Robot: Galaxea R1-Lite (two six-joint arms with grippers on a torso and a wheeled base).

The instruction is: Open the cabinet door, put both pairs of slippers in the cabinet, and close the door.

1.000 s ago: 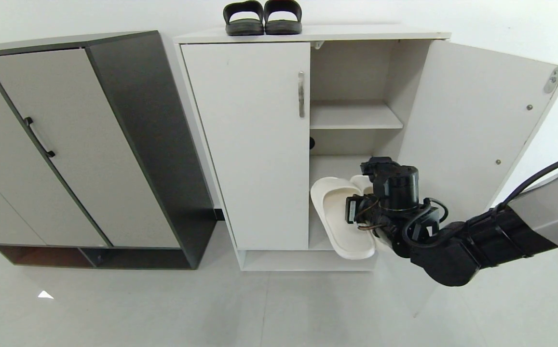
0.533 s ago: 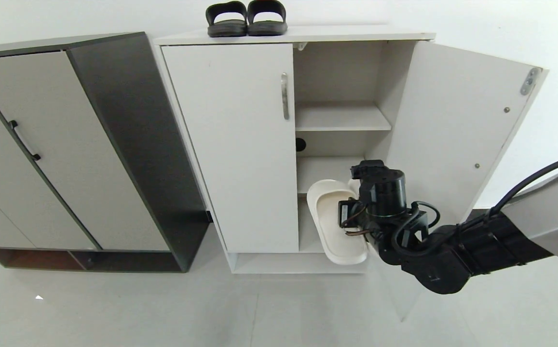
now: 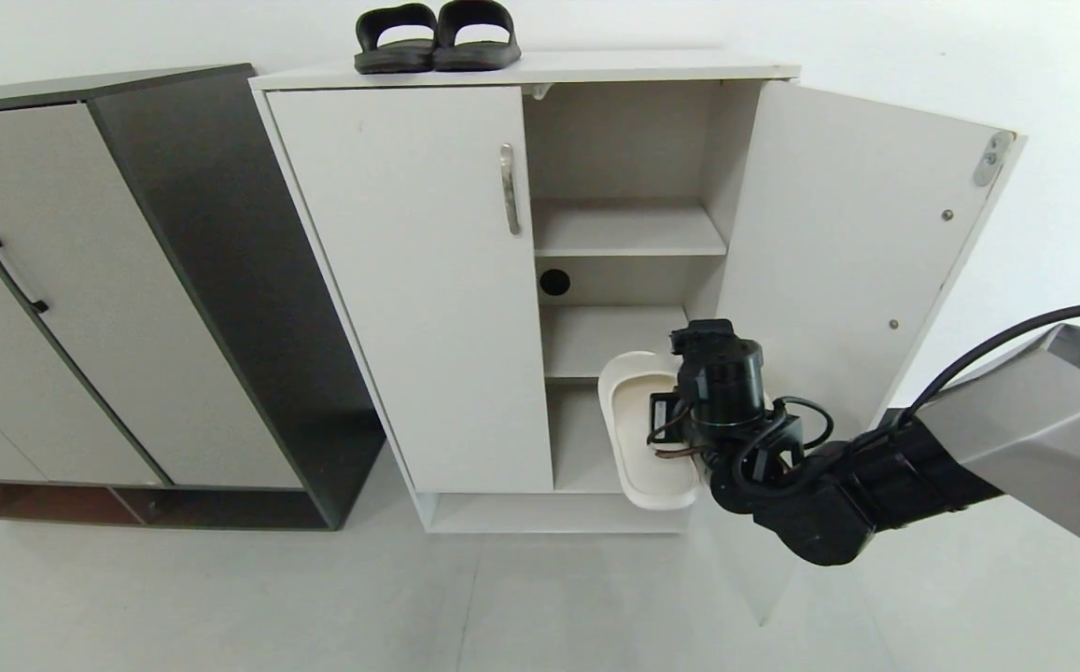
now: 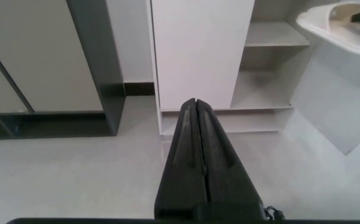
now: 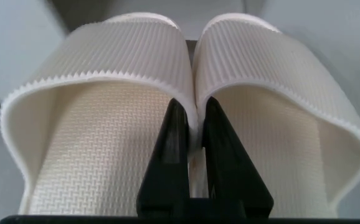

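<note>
My right gripper (image 5: 194,115) is clamped on the white slippers (image 5: 99,143), pinching their inner edges together, just outside the open cabinet (image 3: 652,68). I want them level, sliding onto the lower shelf (image 3: 596,341), clear of the door (image 3: 838,252). Black slippers (image 3: 437,37) wait on top.

Right gripper (image 5: 192,127) clamps the white slippers (image 5: 99,81) before the cabinet (image 3: 390,280); left gripper (image 4: 195,107) hangs with fingers pressed together

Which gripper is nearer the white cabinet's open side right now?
Right. The right gripper, shut on the white slippers, is at the cabinet's open side; the left gripper, shut, is back from it over the floor.
</note>
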